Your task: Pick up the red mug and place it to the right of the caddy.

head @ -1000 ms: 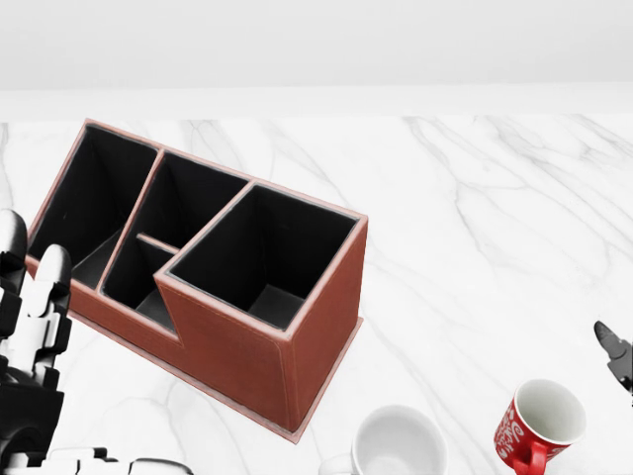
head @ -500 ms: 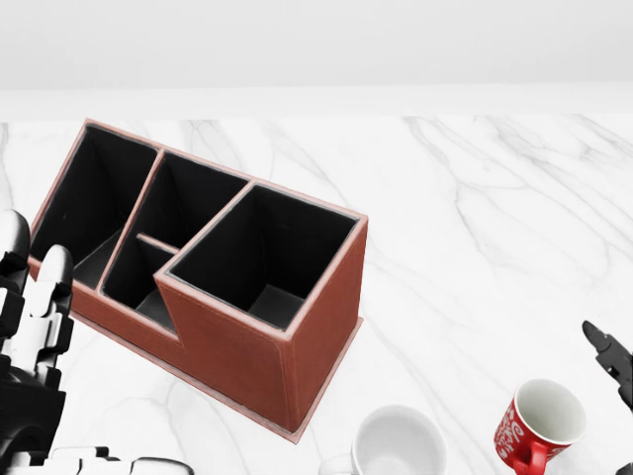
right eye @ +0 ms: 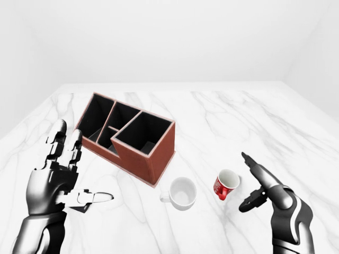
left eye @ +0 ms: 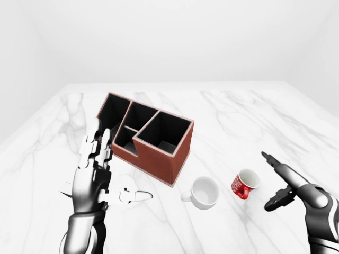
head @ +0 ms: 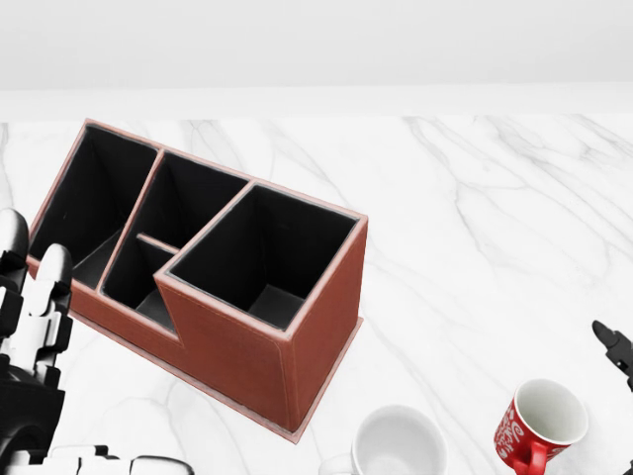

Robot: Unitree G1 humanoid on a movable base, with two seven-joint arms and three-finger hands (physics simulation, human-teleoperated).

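Note:
The red mug [left eye: 244, 183] stands upright on the marble table, right of a white mug [left eye: 204, 192] and lower right of the brown caddy [left eye: 147, 136]. It also shows at the head view's bottom right as the red mug [head: 539, 424]. My right hand [left eye: 277, 182] hovers open just right of the red mug, fingers spread, apart from it. At the lower left my left hand [left eye: 108, 174] is raised with open fingers, left of the caddy, holding nothing.
The caddy has several black compartments and sits angled on the white marble table [left eye: 238, 121]. The white mug lies between caddy and red mug. Table edges show at the far top and left; a pale wall stands behind.
In the head view my right fingertip first moved slightly left, then went back toward the right edge. The mugs, the caddy and my left hand have stayed where they were.

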